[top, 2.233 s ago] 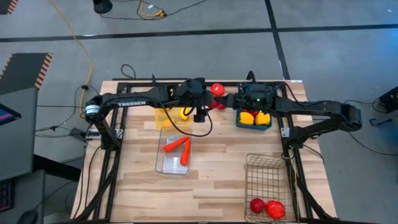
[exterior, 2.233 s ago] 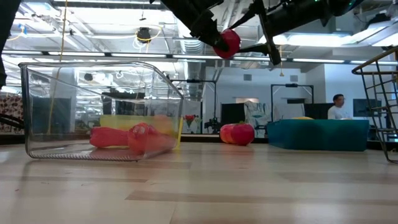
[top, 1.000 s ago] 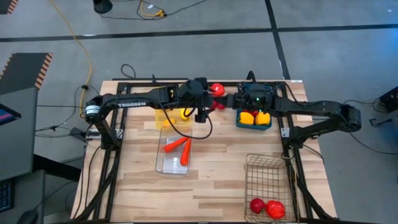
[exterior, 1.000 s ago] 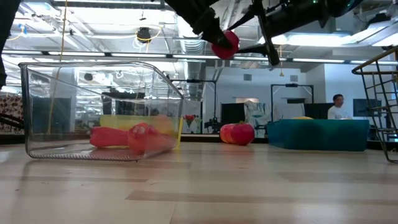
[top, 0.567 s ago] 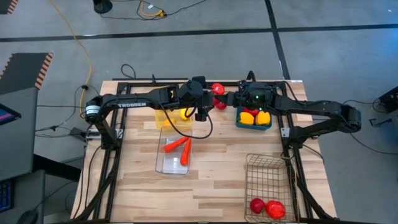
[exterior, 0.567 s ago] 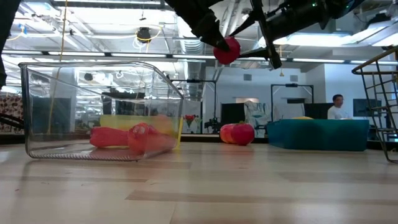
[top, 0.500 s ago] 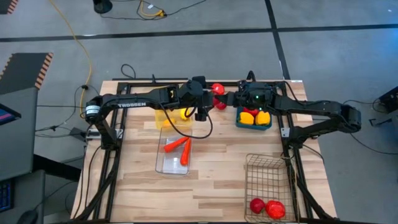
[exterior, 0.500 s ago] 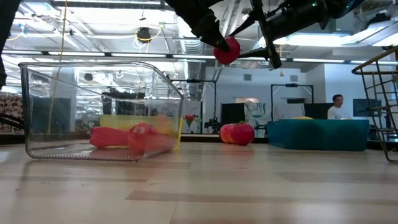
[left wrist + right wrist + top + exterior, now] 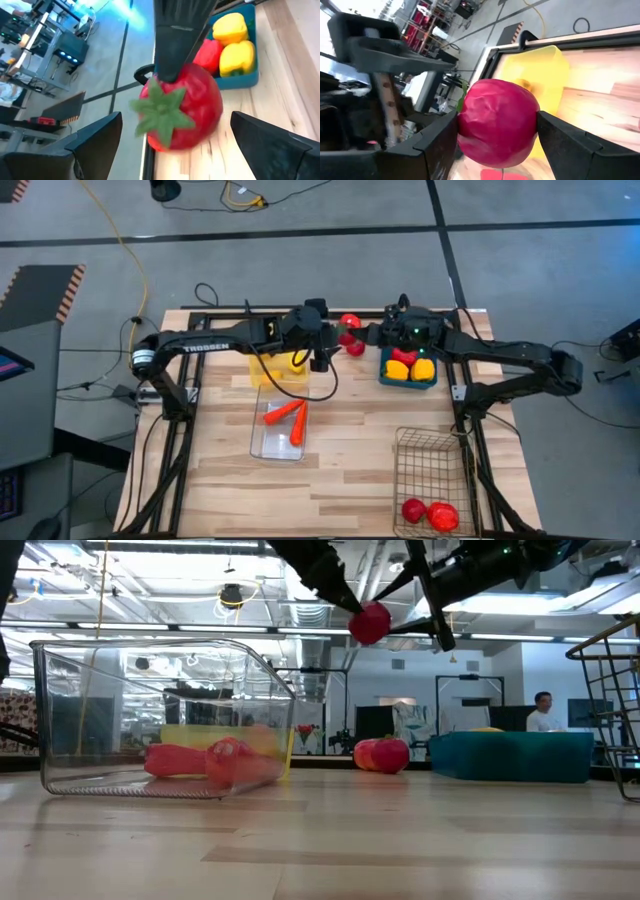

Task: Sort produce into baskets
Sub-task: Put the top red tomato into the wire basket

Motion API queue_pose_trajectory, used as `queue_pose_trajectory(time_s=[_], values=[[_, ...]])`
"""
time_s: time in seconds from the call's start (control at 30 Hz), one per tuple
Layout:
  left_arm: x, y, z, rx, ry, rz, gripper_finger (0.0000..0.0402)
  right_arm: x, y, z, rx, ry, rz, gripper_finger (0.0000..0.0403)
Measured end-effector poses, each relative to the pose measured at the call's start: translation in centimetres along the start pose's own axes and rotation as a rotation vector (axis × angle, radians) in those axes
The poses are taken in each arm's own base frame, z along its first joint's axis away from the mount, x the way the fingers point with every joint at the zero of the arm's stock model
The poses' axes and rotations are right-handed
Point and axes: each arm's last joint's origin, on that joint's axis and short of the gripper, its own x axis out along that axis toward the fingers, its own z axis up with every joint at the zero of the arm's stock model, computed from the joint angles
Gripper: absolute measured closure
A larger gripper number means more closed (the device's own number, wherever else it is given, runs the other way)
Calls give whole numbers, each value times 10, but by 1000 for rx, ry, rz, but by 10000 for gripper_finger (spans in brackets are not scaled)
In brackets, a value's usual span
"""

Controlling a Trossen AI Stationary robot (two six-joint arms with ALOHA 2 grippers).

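A red toy tomato with a green calyx hangs high above the table's far middle. My right gripper comes from the right and is shut on it. My left gripper faces the tomato from the left. It is open, with its fingers standing wide on either side of the tomato and not touching it. The yellow bin, the clear bin with carrots, the blue bin and the wire basket rest on the table. My right gripper pinches the tomato's two opposite sides between its two fingers. The fingers come about level from the table's right. One finger lies on the tomato next to the calyx. The tomato is lifted clear, high above the table.
Another red piece of produce lies on the table under the grippers, between the yellow and blue bins. The blue bin holds yellow peppers and a red piece. The wire basket holds red produce. Bare wood lies in the table's middle.
My right gripper has stayed at the tomato that my left gripper was holding in the air. My left gripper has opened wider. The tomato has stayed aloft, shifting slightly toward my right gripper.
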Motion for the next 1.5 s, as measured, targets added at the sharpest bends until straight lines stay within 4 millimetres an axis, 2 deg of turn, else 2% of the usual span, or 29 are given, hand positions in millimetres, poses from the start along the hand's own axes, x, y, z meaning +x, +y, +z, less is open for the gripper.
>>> queue_pose_trajectory(time_s=[0.17, 0.33, 0.57, 0.93, 1.1, 1.33, 1.5], values=[[-18, 7, 2, -8, -13, 3, 42, -11, 3, 5, 0, 9, 23, 113], [-30, 11, -2, -14, 27, -15, 42, -30, 11, 6, -2, 32, 56, 113], [-35, 10, -11, -38, 104, -51, 42, -63, 23, -6, -4, 164, 108, 113], [-34, 8, -12, -112, 119, -66, 42, -99, 42, -51, -43, 551, 242, 113], [-34, 7, -12, -140, 111, -82, 42, -113, 45, -76, -73, 743, 234, 113], [-34, 7, -12, -175, 106, -95, 42, -136, 42, -109, -41, 1033, 110, 113], [-34, 7, -12, -178, 106, -95, 42, -151, 38, -126, -30, 1161, -17, 113]])
